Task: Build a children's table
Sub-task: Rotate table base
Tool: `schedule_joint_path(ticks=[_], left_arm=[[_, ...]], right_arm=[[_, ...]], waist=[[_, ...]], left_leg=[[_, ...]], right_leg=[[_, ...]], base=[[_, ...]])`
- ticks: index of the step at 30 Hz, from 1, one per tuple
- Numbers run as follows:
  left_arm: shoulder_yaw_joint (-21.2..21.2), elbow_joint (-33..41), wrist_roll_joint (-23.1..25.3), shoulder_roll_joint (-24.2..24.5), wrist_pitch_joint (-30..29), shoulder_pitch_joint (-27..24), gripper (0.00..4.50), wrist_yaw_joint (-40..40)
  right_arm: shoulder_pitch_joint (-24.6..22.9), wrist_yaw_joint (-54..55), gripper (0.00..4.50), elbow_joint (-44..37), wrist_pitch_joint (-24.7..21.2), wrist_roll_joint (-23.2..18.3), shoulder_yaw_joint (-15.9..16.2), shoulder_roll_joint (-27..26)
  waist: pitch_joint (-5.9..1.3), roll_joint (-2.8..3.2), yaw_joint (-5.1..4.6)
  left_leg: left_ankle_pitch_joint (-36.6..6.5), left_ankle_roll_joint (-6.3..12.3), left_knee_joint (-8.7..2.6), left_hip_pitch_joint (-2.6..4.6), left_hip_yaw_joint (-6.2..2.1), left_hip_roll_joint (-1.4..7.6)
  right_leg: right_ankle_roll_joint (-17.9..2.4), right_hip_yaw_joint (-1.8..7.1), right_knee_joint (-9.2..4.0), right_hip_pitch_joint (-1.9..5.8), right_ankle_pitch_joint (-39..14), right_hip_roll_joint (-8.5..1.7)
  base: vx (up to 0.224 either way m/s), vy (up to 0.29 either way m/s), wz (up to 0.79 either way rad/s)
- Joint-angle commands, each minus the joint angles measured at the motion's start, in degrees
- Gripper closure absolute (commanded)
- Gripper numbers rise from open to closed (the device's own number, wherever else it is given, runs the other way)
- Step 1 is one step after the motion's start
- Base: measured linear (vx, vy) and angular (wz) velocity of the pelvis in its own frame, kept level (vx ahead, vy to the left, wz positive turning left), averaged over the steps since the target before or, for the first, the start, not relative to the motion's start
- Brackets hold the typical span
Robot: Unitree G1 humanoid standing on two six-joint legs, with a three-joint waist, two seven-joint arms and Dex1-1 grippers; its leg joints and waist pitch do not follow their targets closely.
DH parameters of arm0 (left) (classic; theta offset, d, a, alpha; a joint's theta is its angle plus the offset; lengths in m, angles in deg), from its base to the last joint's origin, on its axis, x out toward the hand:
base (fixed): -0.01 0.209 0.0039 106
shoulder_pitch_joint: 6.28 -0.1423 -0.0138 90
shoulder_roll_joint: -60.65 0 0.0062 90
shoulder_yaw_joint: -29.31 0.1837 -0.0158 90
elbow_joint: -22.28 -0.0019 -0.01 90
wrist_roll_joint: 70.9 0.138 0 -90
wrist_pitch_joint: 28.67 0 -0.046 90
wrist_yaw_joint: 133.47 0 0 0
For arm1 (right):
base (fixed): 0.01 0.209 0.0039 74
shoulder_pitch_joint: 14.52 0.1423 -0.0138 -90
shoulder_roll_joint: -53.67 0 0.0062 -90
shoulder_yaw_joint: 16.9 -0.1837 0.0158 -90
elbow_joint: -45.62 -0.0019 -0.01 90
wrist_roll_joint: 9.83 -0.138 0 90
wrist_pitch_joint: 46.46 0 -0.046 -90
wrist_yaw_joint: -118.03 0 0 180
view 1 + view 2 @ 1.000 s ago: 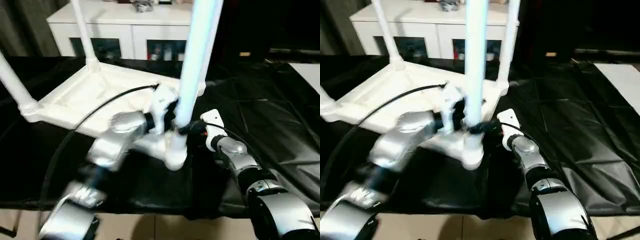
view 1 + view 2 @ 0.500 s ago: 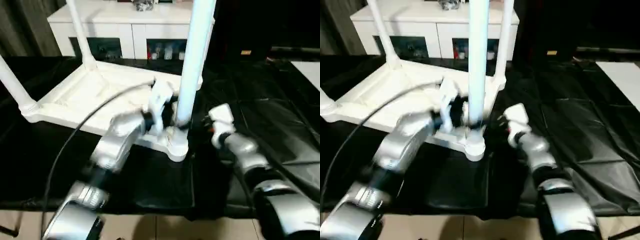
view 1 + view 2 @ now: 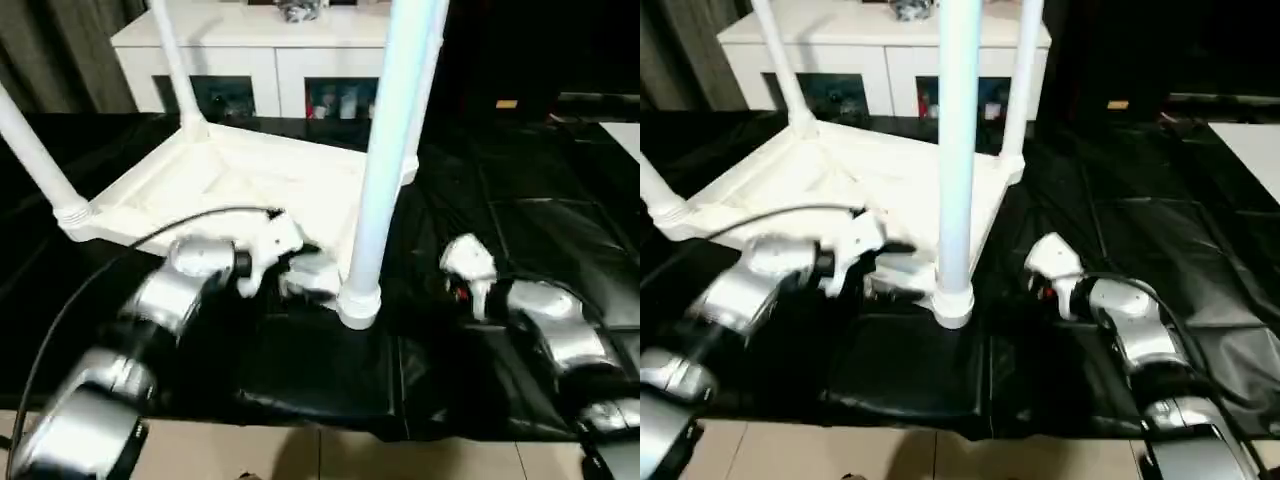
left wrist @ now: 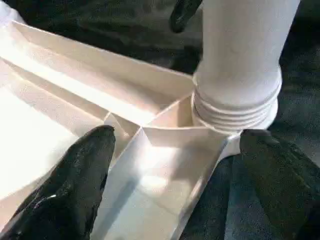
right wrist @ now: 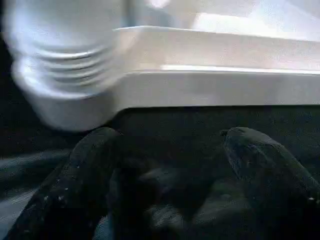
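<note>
With all four tapered tube legs upright, the white plastic children's table point(image 3: 250, 185) lies upside down on the black plastic sheet point(image 3: 520, 215). Head view: near leg point(image 3: 385, 160) rises vertically between the grippers, left gripper point(image 3: 300, 262) nearer its socket, right gripper point(image 3: 462, 290) just beside. Left wrist view: fingers point(image 4: 75, 185) spread wide, holding nothing, straddling the rib. Right wrist view: fingers point(image 5: 80, 175) apart, empty, facing the table's edge. White cabinet point(image 3: 270, 50) behind the table.
</note>
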Motion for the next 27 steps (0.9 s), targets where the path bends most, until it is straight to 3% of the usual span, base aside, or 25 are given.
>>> schedule_joint_path(ticks=[1, 2, 4, 6, 11, 20, 27], left_arm=[[1.1, -3.32, 1.88, -0.4, 1.51, 1.1, 0.24, -1.11], [1.14, -4.79, 2.45, -0.81, 2.42, 1.68, 0.35, -1.14], [1.3, -8.43, 3.38, -1.76, 4.23, 2.87, 0.44, -2.17], [2.17, -10.85, 4.41, -1.93, 5.38, 3.68, 0.65, -3.42], [3.32, -16.17, 6.82, -2.36, 8.4, 5.67, 0.97, -2.36], [2.84, -25.88, 10.33, -4.15, 12.6, 9.61, 1.8, 1.21], [1.82, -29.12, 11.17, -5.1, 12.12, 10.98, 2.32, 5.51]], right_arm=[[-0.98, -2.88, 0.69, -4.0, -1.74, -0.82, 1.01, 1.34], [-1.39, -3.76, 0.69, -5.29, -2.49, -1.16, 1.23, 1.7], [-2.72, -5.65, 0.69, -9.26, -4.68, -2.41, 1.76, 2.47], [-3.68, -6.77, 0.69, -12.06, -6.15, -3.05, 2.08, 3.03], [-5.36, -7.94, 0.69, -17.26, -8.94, -3.82, 2.1, 4.04], [-7.47, -10.26, 0.69, -24.41, -14.11, -5.51, 2.58, 6.48], [-7.24, -9.97, 0.69, -25.11, -14.89, -5.55, 2.63, 6.29]], waist=[[-4.16, -0.36, 0.26], [-4.27, 0.04, 0.36], [-4.27, -0.1, 0.35], [-4.31, 0.26, 0.46], [-4.26, 0.41, 0.5], [-4.22, 0.3, 0.71], [-4.27, 0.24, 0.73]], left_leg=[[-16.41, 3.14, -4.33, 0.77, -0.86, 1.49], [-16.17, 3.07, -4.27, 0.93, -0.94, 1.61], [-15.69, 3.96, -4.26, 0.72, -0.97, 1.49], [-16.49, 3.75, -4.27, 0.84, -1.05, 1.65], [-17.36, 3.36, -4.38, 0.93, -1.1, 1.65], [-17.19, 3.25, -4.44, 0.93, -1.19, 1.65], [-17.01, 3.3, -4.31, 0.97, -1.16, 1.64]], right_leg=[[-14.4, 1.42, -4.28, 3.22, -13.89, -2.08], [-14.8, 1.45, -4.06, 3.19, -13.09, -2.23], [-15.23, 1.36, -4.12, 3.35, -11.8, -2.08], [-15.36, 1.39, -4.11, 3.27, -12.03, -2.29], [-15.68, 1.35, -4.21, 3.28, -12.6, -2.31], [-14.92, 1.38, -4.47, 3.38, -13.08, -2.34], [-15.28, 1.35, -4.57, 3.3, -13.43, -2.51]], base=[[0.0, 0.0, 0.0], [0.0, 0.0, 0.0], [0.0, 0.0, 0.0], [0.0, 0.0, 0.0], [0.0, 0.0, 0.0], [0.0, 0.0, 0.0], [0.0, 0.0, 0.0]])
